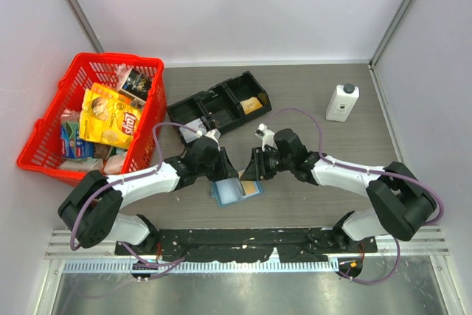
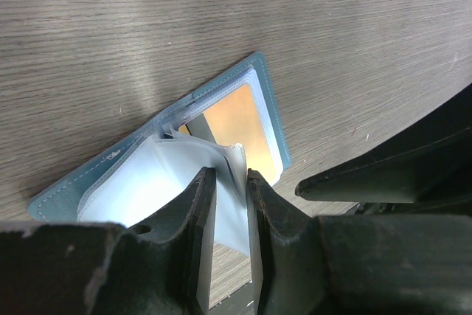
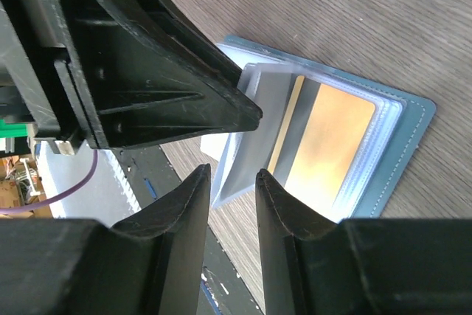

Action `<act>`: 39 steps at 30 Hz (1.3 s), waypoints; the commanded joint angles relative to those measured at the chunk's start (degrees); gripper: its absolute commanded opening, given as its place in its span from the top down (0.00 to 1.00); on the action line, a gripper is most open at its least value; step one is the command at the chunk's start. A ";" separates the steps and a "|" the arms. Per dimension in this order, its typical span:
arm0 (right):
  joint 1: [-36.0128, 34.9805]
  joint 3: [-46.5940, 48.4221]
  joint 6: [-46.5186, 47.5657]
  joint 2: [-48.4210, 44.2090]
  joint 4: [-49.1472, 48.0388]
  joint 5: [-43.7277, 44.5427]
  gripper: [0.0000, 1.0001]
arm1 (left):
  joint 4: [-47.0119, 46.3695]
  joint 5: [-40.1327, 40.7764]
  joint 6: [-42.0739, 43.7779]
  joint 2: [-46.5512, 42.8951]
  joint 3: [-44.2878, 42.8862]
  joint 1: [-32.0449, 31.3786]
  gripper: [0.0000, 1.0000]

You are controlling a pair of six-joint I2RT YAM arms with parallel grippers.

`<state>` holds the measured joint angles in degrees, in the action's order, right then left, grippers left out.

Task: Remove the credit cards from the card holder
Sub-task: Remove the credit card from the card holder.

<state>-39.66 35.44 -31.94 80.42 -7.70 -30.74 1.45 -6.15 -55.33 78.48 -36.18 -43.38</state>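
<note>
Top view first: the left arm (image 1: 147, 180), at seven o'clock, has a glossy white link between chunky black joint housings. The right arm (image 1: 346, 175), at four o'clock, is its twin. A thin purple cable (image 1: 157, 140) loops along each one. At six o'clock a black mounting plate (image 1: 243, 241) carries both bases. Close up, the left gripper (image 2: 230, 178) has matte black, wedge-shaped fingers (image 2: 193, 226) with pale scuffs, and the right gripper (image 3: 232, 182) has the same dark, tapered pair.
</note>
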 commanded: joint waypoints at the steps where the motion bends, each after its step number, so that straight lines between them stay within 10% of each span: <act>1: -0.50 2.53 -1.45 -0.54 -2.40 -1.86 0.64 | -1.01 -0.09 0.58 0.18 -0.73 0.31 0.75; 27: -3.84 7.45 0.30 6.68 6.65 1.38 0.72 | -1.10 -0.35 0.57 0.71 -1.08 0.22 0.75; 33: -3.76 7.63 0.30 6.68 7.35 3.23 0.99 | -0.14 0.35 0.57 -0.78 -0.82 0.31 0.71; 39: -3.76 7.89 0.83 6.41 9.64 3.94 0.99 | 2.24 1.93 1.10 -4.73 0.67 0.31 0.59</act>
<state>-43.29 41.67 -32.42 86.89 -0.34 -29.15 2.22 -5.65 -55.13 77.45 -36.16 -43.38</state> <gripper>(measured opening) 0.026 0.389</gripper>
